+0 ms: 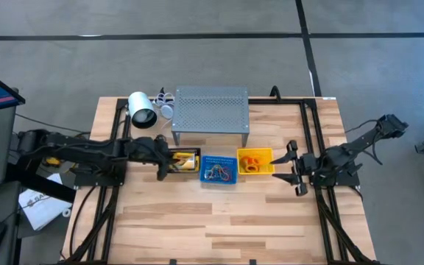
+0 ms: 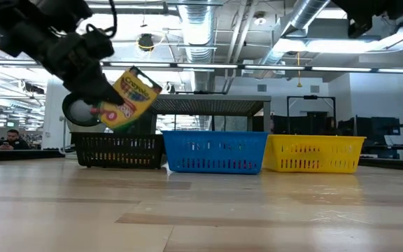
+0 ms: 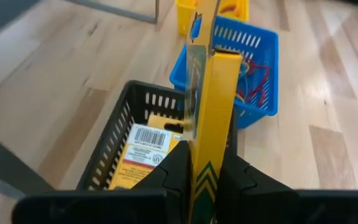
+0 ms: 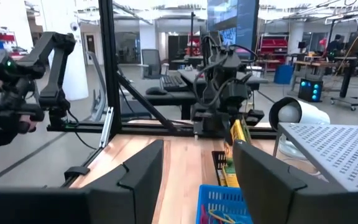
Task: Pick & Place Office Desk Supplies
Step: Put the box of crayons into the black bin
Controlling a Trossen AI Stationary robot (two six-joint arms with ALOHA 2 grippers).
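One crayon pack (image 2: 128, 98) tilted, long axis diagonal, clamped in left tool (image 2: 103, 98) above black basket (image 2: 117, 150); right tool (image 1: 291, 168) part open.

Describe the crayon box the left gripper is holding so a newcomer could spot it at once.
Start at the grey perforated shelf at the table's back; three small baskets sit in a row before it. Above the black basket, at the left end, the left gripper holds a flat yellow-and-green crayon box, tilted. Another such box lies inside the basket; only this one is in the air.

I see a yellow-and-green crayon box (image 2: 128, 98), black basket (image 2: 117, 150), blue basket (image 2: 215, 152), yellow basket (image 2: 313, 153), grey perforated shelf (image 1: 210, 107), pale wood table (image 1: 219, 217).
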